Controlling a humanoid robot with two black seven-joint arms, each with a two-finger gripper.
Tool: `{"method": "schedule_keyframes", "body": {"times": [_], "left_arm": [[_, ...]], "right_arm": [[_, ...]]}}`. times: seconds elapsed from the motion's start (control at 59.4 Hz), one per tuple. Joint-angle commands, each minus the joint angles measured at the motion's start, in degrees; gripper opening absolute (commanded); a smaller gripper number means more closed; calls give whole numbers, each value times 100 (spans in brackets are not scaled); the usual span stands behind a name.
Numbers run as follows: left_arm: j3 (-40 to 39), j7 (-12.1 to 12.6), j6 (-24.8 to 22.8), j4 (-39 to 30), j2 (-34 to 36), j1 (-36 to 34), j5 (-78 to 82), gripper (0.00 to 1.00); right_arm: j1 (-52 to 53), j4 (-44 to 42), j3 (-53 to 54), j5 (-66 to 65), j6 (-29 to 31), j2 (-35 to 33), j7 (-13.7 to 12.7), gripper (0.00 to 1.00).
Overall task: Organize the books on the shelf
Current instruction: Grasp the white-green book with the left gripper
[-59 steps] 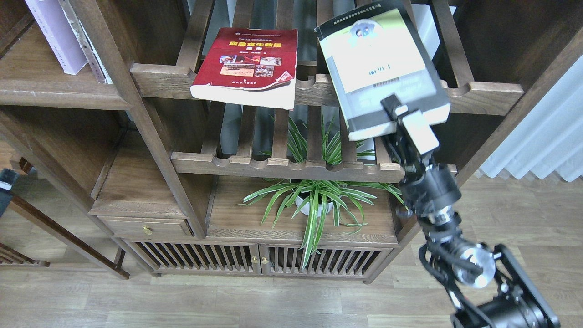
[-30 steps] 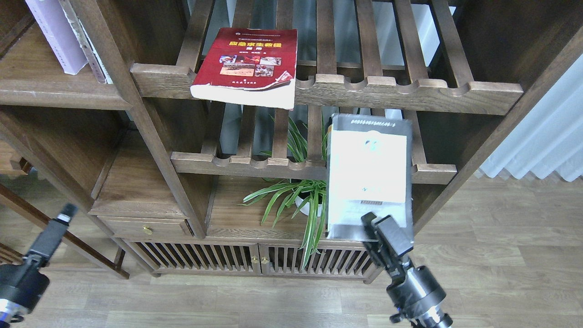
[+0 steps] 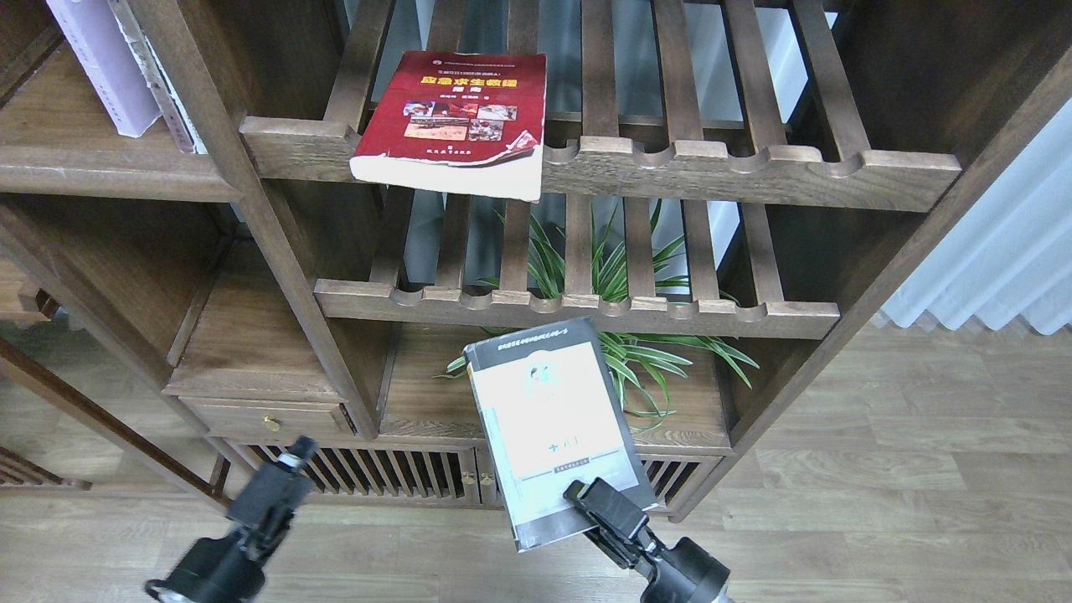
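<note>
The thick red book (image 3: 456,117) lies flat on the upper slatted rack, its front edge overhanging the rail. My right gripper (image 3: 599,502) is shut on the lower edge of the yellow-green, grey and black book (image 3: 548,419) and holds it in the air, tilted, in front of the low cabinet. The lavender-white book (image 3: 100,67) stands on the solid dark shelf (image 3: 109,172) at the upper left. My left gripper (image 3: 289,469) is low at the left, dark and empty-looking; its fingers cannot be told apart.
A worn-spined book (image 3: 159,92) stands next to the lavender one. A spider plant (image 3: 662,360) sits under the lower slatted rack (image 3: 586,306). A drawer with a brass knob (image 3: 270,423) is at the lower left. A white curtain (image 3: 997,251) hangs at the right.
My right gripper has carried the yellow-green book down from the upper rack and then leftward, to in front of the cabinet. My left arm has moved right and down into view.
</note>
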Motion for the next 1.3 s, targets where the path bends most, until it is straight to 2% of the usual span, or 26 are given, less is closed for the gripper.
{"method": "schedule_keyframes", "body": {"times": [0.0,0.219,0.252,0.37,0.454,0.538,0.622,0.69,0.723,0.774,0.824,0.875,0.892,0.908,0.925,0.959,0.993,1.009,1.043,1.093,1.11,1.127,1.279], "left_arm": [[304,-4,0,-93,-121,-31,-16,99],[700,5,0,-111,-323,-215,-7,98],[875,5,0,-58,-393,-347,1,97],[1016,5,0,-31,-463,-462,1,96],[1095,22,0,-23,-463,-497,10,93],[1297,22,0,4,-463,-567,28,82],[1412,31,0,48,-463,-594,10,77],[1517,31,0,83,-463,-611,28,64],[1561,31,0,100,-455,-629,10,50],[1579,48,0,109,-463,-637,10,41],[1579,49,0,109,-463,-638,2,36],[1579,40,0,135,-463,-646,-16,20],[1579,31,0,136,-463,-646,-25,17],[1579,14,0,144,-463,-646,-51,9],[1570,13,0,153,-455,-638,-60,7],[1579,40,0,171,-428,-646,-113,7],[1579,66,0,188,-393,-638,-183,6],[1587,66,0,180,-384,-638,-183,5],[1579,75,0,153,-323,-637,-183,5],[1526,75,0,144,-227,-629,-183,4],[1517,75,0,144,-209,-629,-183,4],[1430,75,0,92,-35,-620,-192,4],[929,84,0,-303,564,-489,-192,3]], "right_arm": [[146,-350,-87,-54,1,150,-144,2],[94,-377,-272,-98,1,291,-452,2],[32,-368,-342,-255,1,388,-566,2],[-135,-368,-342,-546,1,423,-610,2],[-179,-368,-351,-625,1,423,-610,2],[-179,-368,-351,-643,1,423,-610,2],[-179,-359,-342,-634,1,423,-610,2],[-179,-350,-342,-634,1,423,-610,2],[-179,-350,-342,-634,1,423,-602,2],[-179,-350,-334,-634,1,423,-602,2],[-179,-350,-334,-634,1,423,-602,3],[-179,-350,-325,-617,1,423,-602,4],[-179,-350,-325,-616,1,423,-602,4],[-179,-350,-333,-608,1,423,-593,5],[-179,-350,-334,-608,1,423,-584,6],[-179,-350,-351,-608,1,423,-575,9],[-179,-333,-395,-608,1,423,-575,25],[-179,-333,-404,-616,1,423,-575,28],[-170,-315,-474,-660,1,423,-575,45],[-162,-263,-544,-704,1,423,-575,59],[-170,-262,-553,-713,1,423,-575,60],[-170,-228,-571,-757,1,423,-575,71],[-153,-201,-571,-766,1,423,-566,89]]}}
